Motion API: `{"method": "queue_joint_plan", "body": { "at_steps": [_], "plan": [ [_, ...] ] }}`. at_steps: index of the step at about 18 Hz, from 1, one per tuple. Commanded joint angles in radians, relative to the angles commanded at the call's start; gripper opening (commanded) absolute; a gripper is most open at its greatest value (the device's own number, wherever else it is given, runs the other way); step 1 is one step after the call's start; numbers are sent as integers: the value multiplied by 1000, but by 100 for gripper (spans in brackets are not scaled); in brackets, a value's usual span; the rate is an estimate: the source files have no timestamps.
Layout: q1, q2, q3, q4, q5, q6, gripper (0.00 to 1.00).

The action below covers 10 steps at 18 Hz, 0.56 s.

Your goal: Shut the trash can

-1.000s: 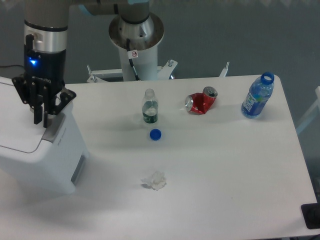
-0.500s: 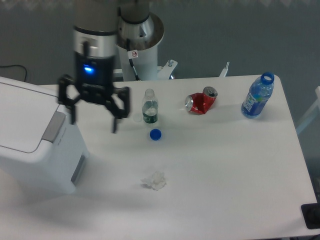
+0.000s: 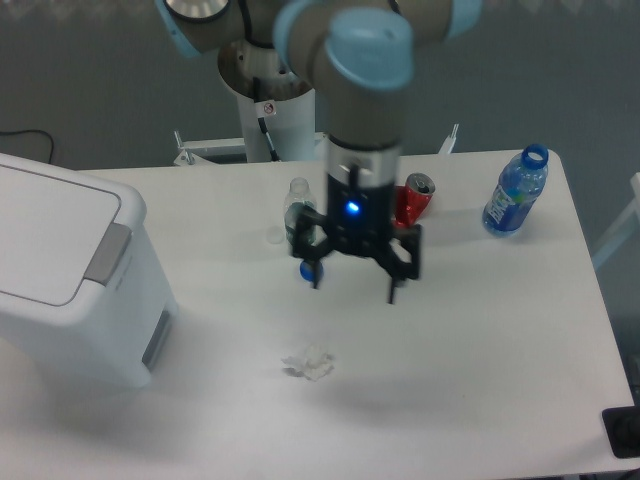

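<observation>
At the worktop's (image 3: 480,330) left edge sits the trash can (image 3: 70,270), white, lid down flat, grey latch strip on top. Nearer the front edge lies a crumpled tissue (image 3: 309,363). Over the middle hangs the gripper (image 3: 353,287), fingers spread wide, holding nothing. Behind it stand a clear bottle (image 3: 297,205) and a crushed red can (image 3: 412,200); a blue bottle (image 3: 515,192) stands by the back right corner. Grey wall behind.
</observation>
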Motion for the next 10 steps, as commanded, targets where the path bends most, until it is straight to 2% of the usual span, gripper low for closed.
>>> {"method": "queue_joint_plan", "body": {
  "at_steps": [2,5,8,10],
  "plan": [
    [28,-29,5,-43,44,104,100],
    [72,-81,60,-92,84,217,100],
    [77,-100,71,-103,156,258,100],
    [89,-112,83,-104,160,264,100]
  ]
}}
